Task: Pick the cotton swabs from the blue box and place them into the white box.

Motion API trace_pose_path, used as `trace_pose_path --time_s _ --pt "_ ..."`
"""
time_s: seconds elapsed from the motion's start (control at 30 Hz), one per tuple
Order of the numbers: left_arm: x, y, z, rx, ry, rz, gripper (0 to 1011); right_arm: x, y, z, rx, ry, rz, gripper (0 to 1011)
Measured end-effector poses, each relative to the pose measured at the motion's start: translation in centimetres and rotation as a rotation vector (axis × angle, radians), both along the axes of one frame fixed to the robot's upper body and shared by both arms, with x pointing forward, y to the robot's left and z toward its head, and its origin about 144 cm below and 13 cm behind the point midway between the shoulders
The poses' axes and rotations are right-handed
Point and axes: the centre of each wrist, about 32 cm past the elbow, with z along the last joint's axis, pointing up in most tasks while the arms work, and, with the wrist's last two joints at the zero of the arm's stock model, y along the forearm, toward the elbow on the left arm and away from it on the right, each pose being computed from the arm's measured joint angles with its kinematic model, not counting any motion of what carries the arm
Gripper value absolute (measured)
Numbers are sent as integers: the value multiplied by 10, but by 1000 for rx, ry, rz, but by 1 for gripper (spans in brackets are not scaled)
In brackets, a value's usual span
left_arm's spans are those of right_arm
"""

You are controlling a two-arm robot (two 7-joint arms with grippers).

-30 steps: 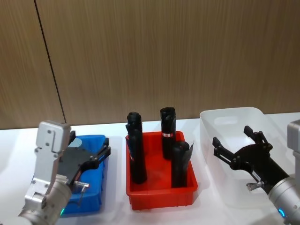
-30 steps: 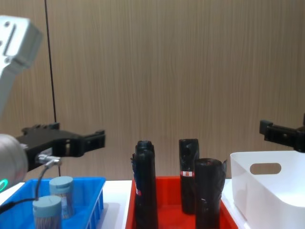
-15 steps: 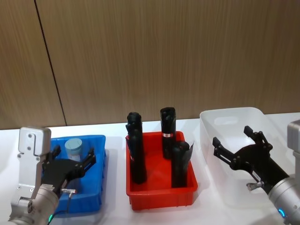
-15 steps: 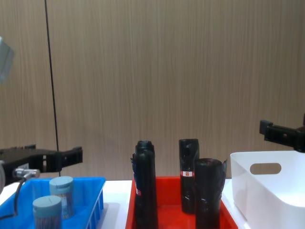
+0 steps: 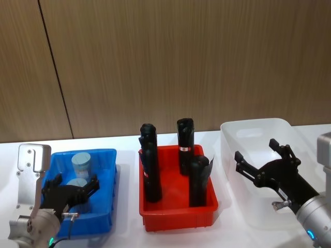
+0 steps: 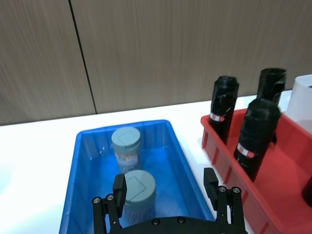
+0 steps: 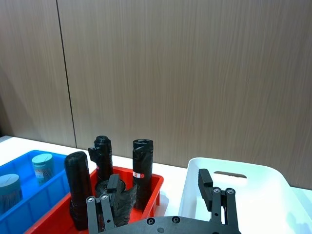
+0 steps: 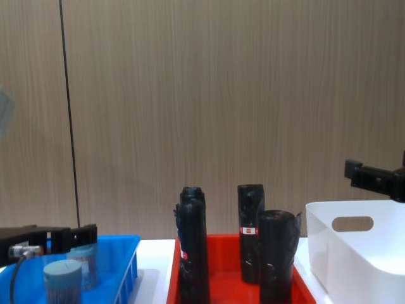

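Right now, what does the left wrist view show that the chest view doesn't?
Left wrist view: the blue box's floor from above, and both fingers of the open left gripper by the nearer cotton swabs tub. Chest view: the white box's oval handle cutout, the right gripper above it. Both: two cotton swabs tubs, the blue box, black rolls in the red crate.

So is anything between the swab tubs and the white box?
Yes. The red crate of tall black rolls sits between the blue box, where the left claw hovers at the cotton swabs, and the white box, by the right claw. A tub probably must go over them.
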Motion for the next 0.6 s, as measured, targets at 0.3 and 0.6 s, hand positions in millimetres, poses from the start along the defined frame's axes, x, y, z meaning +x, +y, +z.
trace_pose_path --time_s 0.3,0.6 --pt "16 8 -7 1 68 23 1003 0 0 0 0 0 0 1002" --pt "32 14 -13 4 114 36 1003 0 0 0 0 0 0 1002"
